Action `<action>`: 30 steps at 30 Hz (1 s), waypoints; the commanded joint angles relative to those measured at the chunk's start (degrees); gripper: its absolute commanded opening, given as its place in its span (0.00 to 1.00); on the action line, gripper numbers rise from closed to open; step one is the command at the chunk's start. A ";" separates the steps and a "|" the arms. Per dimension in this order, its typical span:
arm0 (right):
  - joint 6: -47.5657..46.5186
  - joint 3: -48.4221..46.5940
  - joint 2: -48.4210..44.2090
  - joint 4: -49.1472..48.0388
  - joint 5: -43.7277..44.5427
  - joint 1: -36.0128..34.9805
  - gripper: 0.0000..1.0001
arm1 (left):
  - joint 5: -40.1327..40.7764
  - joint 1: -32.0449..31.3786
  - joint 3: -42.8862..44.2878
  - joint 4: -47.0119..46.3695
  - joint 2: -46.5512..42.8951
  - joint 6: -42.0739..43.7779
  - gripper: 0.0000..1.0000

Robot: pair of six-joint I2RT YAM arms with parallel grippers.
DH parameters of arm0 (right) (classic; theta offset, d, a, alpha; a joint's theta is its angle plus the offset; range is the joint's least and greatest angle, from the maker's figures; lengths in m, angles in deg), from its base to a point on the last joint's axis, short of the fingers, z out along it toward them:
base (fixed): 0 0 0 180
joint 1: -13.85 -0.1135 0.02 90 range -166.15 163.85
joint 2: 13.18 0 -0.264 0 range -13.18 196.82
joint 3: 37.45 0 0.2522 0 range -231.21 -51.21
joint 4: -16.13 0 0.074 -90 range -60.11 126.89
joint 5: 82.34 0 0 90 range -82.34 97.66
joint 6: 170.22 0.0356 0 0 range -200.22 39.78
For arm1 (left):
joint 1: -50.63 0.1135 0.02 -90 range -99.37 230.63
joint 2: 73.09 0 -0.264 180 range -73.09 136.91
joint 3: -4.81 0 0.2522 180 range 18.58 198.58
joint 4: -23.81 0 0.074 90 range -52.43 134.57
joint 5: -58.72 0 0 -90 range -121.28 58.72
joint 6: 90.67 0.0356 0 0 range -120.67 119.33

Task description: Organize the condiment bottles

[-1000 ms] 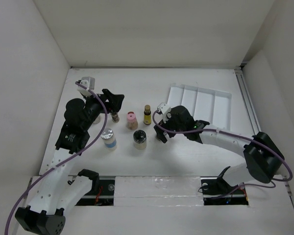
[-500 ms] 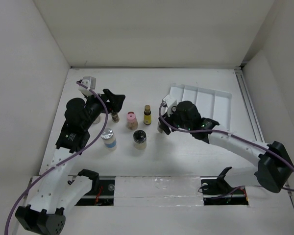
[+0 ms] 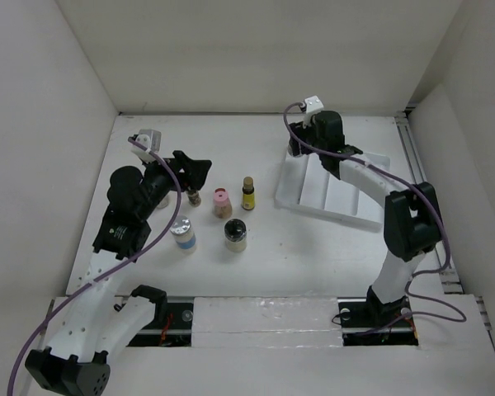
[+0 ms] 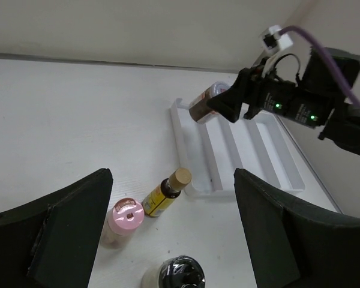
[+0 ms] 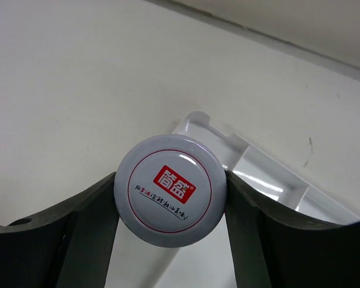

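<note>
The right claw (image 3: 308,142) is clenched on the silver-lidded brown jar (image 5: 171,191) and holds it in the air over the left end of the white ridged tray (image 3: 346,177), near the far edge of the surface, I think to lay it into the first groove. The left claw (image 3: 194,171) hangs spread and empty beside the pink-capped bottle (image 3: 221,200), probably ready for the next one.

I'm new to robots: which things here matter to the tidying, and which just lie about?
Job: pink-capped jar, slim yellow bottle, black-lidded jar, blue-labelled jar, small brown jar, white-lidded jar in the right claw.
Also for the job: white ridged tray.
</note>
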 commanded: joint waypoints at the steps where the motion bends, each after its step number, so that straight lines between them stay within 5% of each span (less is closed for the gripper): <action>1: 0.23 -5.66 1.29 -6.16 -3.28 1.51 0.43 | -0.39 0.23 -0.16 -2.34 -1.66 -0.41 0.78; 10: 0.76 -9.17 10.51 -6.16 -5.13 3.37 0.43 | -1.10 0.23 0.36 -2.34 -0.87 -0.41 0.78; 12: 0.76 -9.88 11.22 -6.16 -5.13 3.37 0.50 | -0.40 0.23 0.36 -2.34 -0.87 -0.41 0.78; 13: 0.76 -10.67 11.23 -6.16 -4.52 3.37 0.66 | -0.39 0.23 0.36 -2.34 -0.87 -0.41 0.78; 16: 0.76 -11.73 10.62 -5.54 -4.51 3.37 0.94 | 0.83 0.23 0.36 -2.34 -1.57 -0.41 0.78; 23: -2.22 -8.59 0.25 -5.02 -5.29 -1.36 0.99 | 11.46 0.23 0.89 0.21 -5.69 -2.86 0.80; 26: -2.76 -6.11 -3.62 -5.02 -12.30 -5.92 0.81 | 19.34 0.23 0.89 1.87 -7.63 -4.53 0.83; 27: -2.76 -4.71 -4.85 -5.02 -14.34 -7.43 0.47 | 21.47 0.23 0.89 3.10 -8.94 -5.06 0.83; 30: -2.76 -3.39 -5.91 -4.15 -18.83 -14.96 0.12 | 30.09 0.23 0.89 3.99 -10.27 -7.17 0.86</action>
